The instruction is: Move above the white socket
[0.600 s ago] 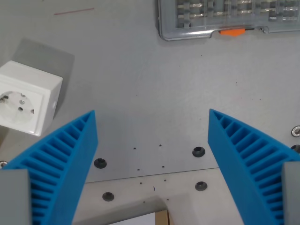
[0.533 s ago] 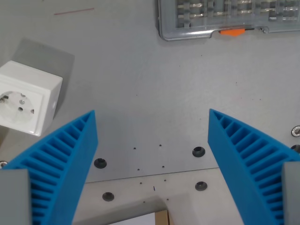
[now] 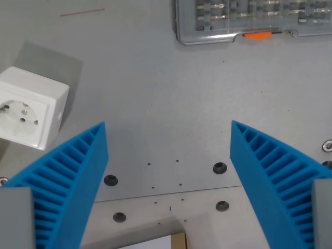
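The white socket (image 3: 30, 109) is a small white box with a round two-pin face, resting on the grey tabletop at the wrist view's left edge. My gripper (image 3: 168, 142) hangs open over bare table, to the right of the socket. Its two blue ribbed fingers (image 3: 70, 179) rise from the bottom corners with a wide gap and nothing between them. The left finger's tip ends just below and to the right of the socket, apart from it.
A clear plastic case (image 3: 254, 19) with an orange latch lies along the top right. Bolt holes (image 3: 220, 168) and a plate seam cross the table near the bottom. A cardboard-coloured corner (image 3: 179, 239) shows at the bottom edge. A thin red line (image 3: 82, 12) marks the top left.
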Controlling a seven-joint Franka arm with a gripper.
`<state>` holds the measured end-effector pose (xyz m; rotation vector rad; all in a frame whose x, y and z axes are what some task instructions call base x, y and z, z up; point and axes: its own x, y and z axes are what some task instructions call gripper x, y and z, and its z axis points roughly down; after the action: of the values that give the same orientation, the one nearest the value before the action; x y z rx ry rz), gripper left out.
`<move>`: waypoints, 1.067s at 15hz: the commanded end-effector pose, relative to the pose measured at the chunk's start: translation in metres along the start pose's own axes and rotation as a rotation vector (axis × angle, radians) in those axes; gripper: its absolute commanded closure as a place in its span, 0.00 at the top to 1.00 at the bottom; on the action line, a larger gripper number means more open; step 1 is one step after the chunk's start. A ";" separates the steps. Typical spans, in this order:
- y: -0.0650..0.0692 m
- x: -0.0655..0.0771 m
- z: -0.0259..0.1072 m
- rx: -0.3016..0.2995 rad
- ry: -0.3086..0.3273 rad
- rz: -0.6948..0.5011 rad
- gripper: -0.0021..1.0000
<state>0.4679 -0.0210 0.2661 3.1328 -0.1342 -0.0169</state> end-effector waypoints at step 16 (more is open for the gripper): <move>-0.038 -0.015 0.029 -0.012 0.092 -0.520 1.00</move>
<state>0.4616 0.0166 0.2391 3.1218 0.2839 -0.0524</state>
